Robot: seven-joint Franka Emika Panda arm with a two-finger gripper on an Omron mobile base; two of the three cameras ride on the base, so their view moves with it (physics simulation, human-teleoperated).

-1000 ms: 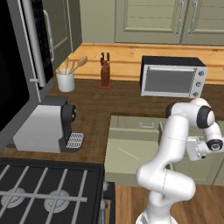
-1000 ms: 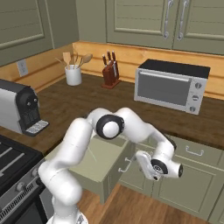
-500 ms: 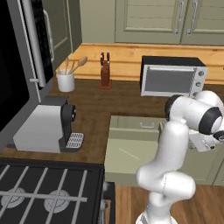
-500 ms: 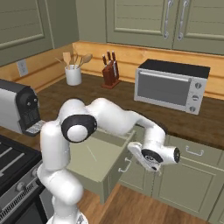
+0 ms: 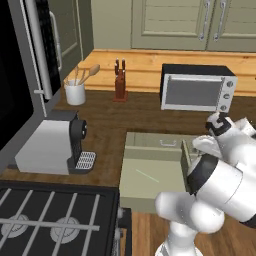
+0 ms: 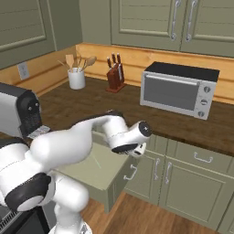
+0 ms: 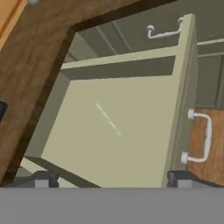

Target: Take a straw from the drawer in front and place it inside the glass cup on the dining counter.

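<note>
The sage-green drawer [image 7: 186,87] stands pulled out, its pale floor in full sight, and it also shows as the drawer [image 5: 150,192] and the drawer [image 6: 116,178] from the base. The straw [image 7: 108,119], a thin pale stick, lies slanted on the middle of the drawer floor; the straw [image 5: 147,175] and the straw [image 6: 96,161] look faint. My gripper [image 7: 111,179] hangs open above the drawer, looking down into it, fingertips [image 7: 43,179] spread wide with nothing between them. The drawer's metal handle [image 7: 199,138] is on the right. The glass cup and dining counter are out of view.
A coffee machine [image 5: 50,147] and stove [image 5: 55,220] sit left of the drawer. A toaster oven [image 5: 197,90], knife block [image 5: 120,82] and white crock with wooden spoons [image 5: 76,90] stand on the dark counter. Lower cabinet doors [image 6: 183,192] are to the right.
My arm has swung round and the hand has risen from beside the drawer's handle to a spot over the open drawer. The drawer and straw have stayed in place.
</note>
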